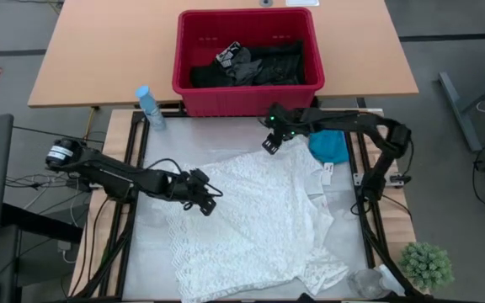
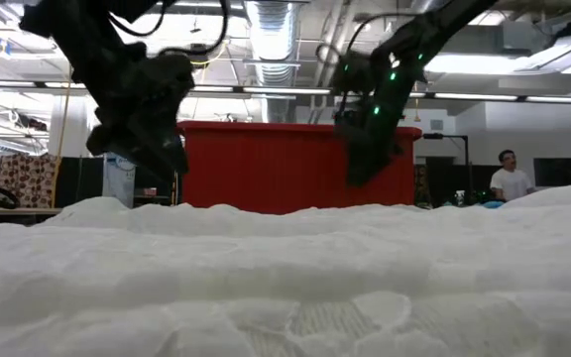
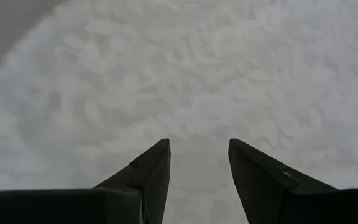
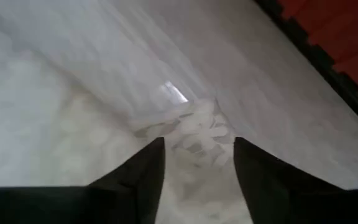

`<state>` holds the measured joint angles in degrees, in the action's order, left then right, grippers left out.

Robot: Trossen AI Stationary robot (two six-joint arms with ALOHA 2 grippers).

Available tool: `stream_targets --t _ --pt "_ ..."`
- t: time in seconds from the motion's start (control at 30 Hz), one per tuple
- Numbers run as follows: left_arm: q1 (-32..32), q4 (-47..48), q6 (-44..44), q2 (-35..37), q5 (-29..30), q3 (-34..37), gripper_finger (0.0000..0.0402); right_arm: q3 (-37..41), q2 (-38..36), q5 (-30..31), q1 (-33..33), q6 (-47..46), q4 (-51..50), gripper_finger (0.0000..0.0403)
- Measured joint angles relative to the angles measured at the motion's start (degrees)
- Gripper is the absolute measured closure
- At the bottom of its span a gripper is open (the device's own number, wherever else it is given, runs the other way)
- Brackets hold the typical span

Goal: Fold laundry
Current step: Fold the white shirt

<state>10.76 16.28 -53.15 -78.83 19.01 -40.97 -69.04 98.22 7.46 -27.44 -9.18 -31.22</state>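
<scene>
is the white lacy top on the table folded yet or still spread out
Mostly spread out. In the high view the white lacy-textured garment covers most of the table, rumpled in places; only its edge near the teal cloth looks turned over.

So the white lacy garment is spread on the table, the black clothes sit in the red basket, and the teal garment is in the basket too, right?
Not quite. The teal garment lies on the table beside the white lacy garment, under the right arm, as the high view shows. The red basket holds only the black clothes.
</scene>
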Motion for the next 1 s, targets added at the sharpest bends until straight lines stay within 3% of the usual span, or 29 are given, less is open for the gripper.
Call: stream_targets --t 0.37,0.53,0.7,0.87,1.0 --pt "0.0 -1.86 -4.15 -7.01 -3.26 -0.02 0.0246 0.04 7.3 2.81 -3.28 5.79 1.91 0.0177" --pt "0.0 -1.86 -4.54 -9.4 -3.4 -0.02 0.0246 0.0 9.55 -3.44 -4.92 6.75 1.55 0.0188" --pt "-0.74 -1.76 -3.86 -9.53 -3.37 -0.02 0.0246 -0.24 11.34 -5.36 -4.3 8.01 1.42 0.025" --pt "-1.2 -2.24 -1.99 -9.54 -3.35 0.45 0.0246 -1.3 11.42 -4.74 -3.72 8.36 0.79 0.037" --pt "-1.11 -4.52 -3.18 -9.29 -3.53 3.19 0.0246 -4.78 11.43 -4.54 -4.23 9.1 -0.65 0.0382"
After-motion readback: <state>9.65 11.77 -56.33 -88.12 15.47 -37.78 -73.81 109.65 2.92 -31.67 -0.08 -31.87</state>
